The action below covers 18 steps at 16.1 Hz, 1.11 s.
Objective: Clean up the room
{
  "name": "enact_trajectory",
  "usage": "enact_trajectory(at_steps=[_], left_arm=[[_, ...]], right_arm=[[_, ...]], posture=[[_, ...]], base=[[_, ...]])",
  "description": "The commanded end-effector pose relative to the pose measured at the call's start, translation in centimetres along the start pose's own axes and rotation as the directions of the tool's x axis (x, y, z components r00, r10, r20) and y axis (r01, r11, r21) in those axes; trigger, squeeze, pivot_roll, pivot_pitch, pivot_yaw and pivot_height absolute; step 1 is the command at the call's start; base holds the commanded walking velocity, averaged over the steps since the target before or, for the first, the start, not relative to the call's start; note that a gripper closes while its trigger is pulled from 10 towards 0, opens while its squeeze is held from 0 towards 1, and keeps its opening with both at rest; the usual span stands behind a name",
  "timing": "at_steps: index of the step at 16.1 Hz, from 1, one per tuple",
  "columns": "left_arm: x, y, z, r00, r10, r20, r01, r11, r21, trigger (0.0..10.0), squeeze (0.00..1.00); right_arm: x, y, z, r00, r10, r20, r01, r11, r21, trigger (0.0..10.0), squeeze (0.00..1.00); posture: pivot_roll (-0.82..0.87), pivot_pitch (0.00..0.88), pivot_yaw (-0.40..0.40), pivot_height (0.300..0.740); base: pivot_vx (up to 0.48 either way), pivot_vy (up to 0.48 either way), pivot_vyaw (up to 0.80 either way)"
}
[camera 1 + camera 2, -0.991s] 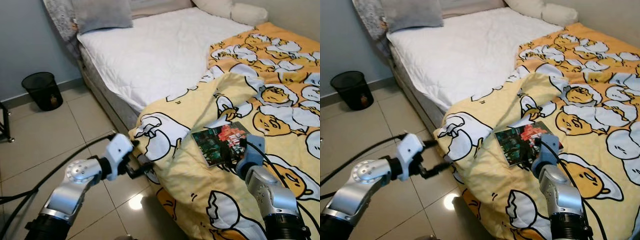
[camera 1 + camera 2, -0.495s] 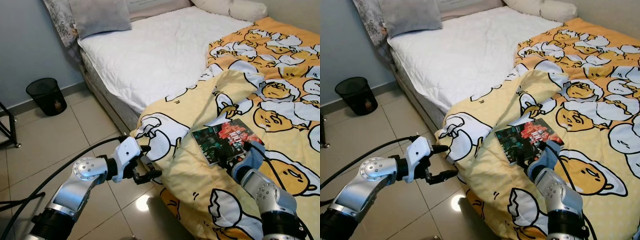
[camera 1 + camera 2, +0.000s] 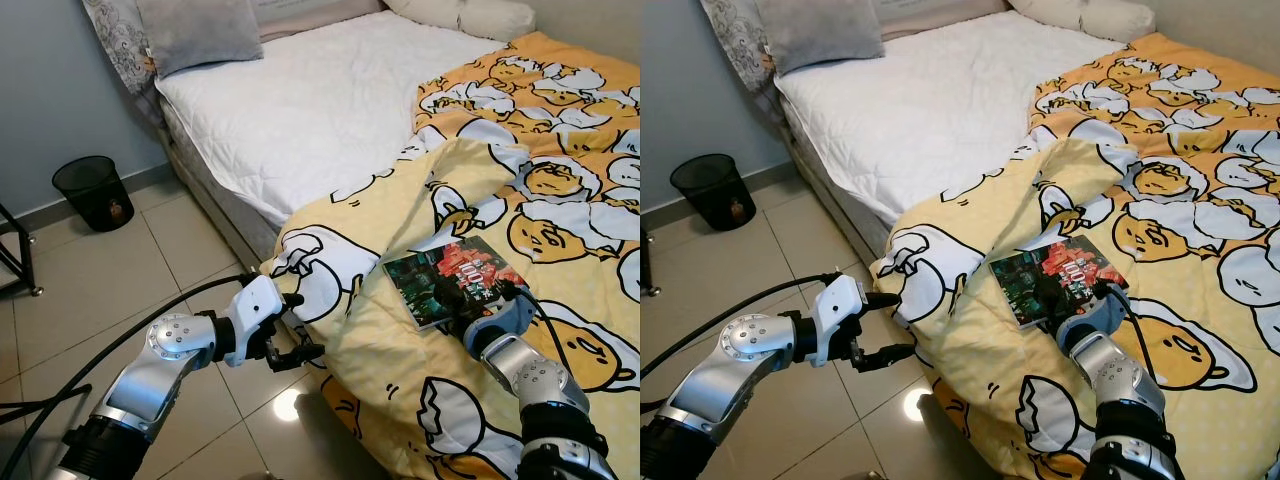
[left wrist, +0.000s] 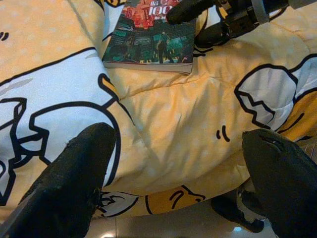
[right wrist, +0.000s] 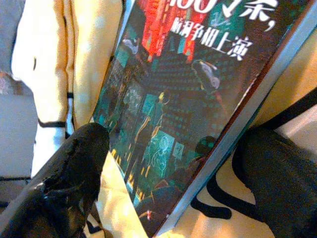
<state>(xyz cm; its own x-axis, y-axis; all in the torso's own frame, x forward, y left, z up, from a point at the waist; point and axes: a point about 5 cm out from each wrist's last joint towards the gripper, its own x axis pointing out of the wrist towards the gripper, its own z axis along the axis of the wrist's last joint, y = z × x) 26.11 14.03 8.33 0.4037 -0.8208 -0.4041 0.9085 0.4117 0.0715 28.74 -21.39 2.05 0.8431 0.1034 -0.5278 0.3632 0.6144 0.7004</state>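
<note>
On the duvet [image 3: 400,340], the right gripper [image 5: 168,178] straddles the book [image 3: 455,282], jaws apart; the left gripper [image 3: 298,325] hovers beside the bed's edge, jaws apart.

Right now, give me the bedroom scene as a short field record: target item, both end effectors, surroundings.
target: book, flat on the yellow duvet near the bed's foot
right end effector: open, fingers straddling the book's near edge, one over the cover, one beside it on the duvet
left end effector: open, at the duvet's overhanging edge beside the bed, holding nothing
bed: white mattress bare on the left half, grey pillow at the head
floor: black bin by the wall, tiled
</note>
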Motion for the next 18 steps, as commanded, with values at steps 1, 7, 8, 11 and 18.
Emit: enact_trajectory(at_steps=[1,7,8,11,18], left_arm=[[-0.2,0.3,0.3,1.000,-0.005,-0.011,0.005,1.000,0.017,10.0,0.88],[-0.4,0.4,0.3,1.000,-0.003,-0.016,0.004,1.000,0.024,10.0,0.88],[-0.4,0.4,0.3,1.000,-0.005,-0.017,0.005,1.000,0.024,10.0,0.88],[-0.4,0.5,0.3,1.000,-0.010,-0.021,0.010,1.000,0.027,10.0,0.88],[-0.3,0.6,0.3,0.999,-0.017,-0.028,0.018,0.999,0.032,10.0,0.87]], right_arm=[[0.3,0.3,0.3,1.000,0.026,0.015,-0.027,0.999,0.045,10.0,0.00],[0.8,0.5,0.9,0.990,0.090,0.109,-0.110,0.975,0.196,10.0,0.00],[0.9,0.8,1.0,0.988,0.112,0.111,-0.131,0.974,0.186,10.0,0.00],[0.8,1.5,1.6,0.976,0.184,0.118,-0.200,0.968,0.149,10.0,0.00],[0.4,1.7,2.1,0.966,0.239,0.101,-0.248,0.965,0.089,10.0,0.00]], posture=[[0.00,0.000,0.085,0.740],[0.01,0.000,0.084,0.740],[0.01,0.000,0.085,0.740],[0.01,0.000,0.088,0.740],[0.01,0.000,0.089,0.740]], base=[[0.000,0.000,0.00],[0.000,0.000,0.00],[0.000,0.000,0.00],[0.000,0.000,0.00],[0.000,0.000,0.00]])
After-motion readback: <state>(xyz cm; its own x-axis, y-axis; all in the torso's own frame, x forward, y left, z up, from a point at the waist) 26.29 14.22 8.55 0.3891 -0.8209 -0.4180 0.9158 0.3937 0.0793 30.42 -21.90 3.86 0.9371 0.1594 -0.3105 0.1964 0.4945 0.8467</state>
